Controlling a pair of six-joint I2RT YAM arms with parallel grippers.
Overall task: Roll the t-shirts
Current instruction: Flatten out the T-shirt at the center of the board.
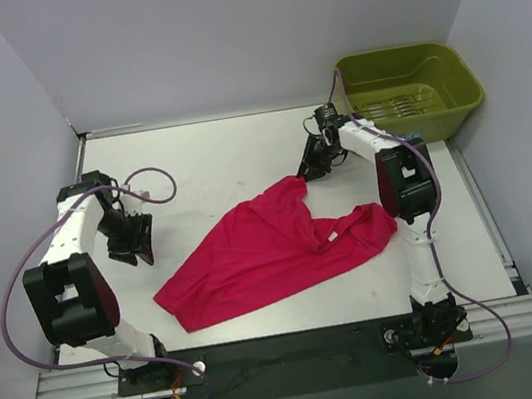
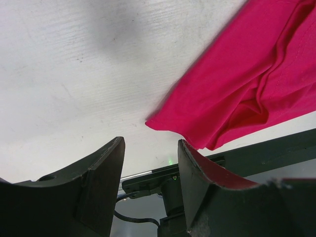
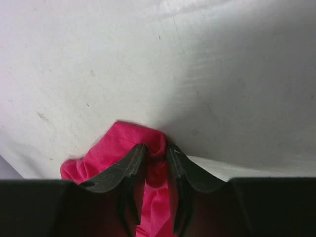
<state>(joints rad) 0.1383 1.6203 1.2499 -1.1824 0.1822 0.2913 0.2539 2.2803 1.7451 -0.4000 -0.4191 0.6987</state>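
Top external view: the magenta-red t-shirt (image 1: 275, 254) lies crumpled on the white table (image 1: 219, 156), well apart from the olive-green tub (image 1: 410, 85), nearer the arm bases. The right gripper (image 1: 305, 175) sits between the tub and the shirt, its fingers (image 3: 128, 165) closing around a bunched peak of the shirt's tub-side edge. The left gripper (image 1: 141, 241), beyond the shirt from the tub, has its fingers (image 2: 106, 163) apart, with nothing between them.

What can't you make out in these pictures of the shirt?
1. Top view: neck label print, too small.
2. Left wrist view: most of the t-shirt, cut off by the right edge.
3. Right wrist view: t-shirt beyond the right pincer, hidden by its fingers.
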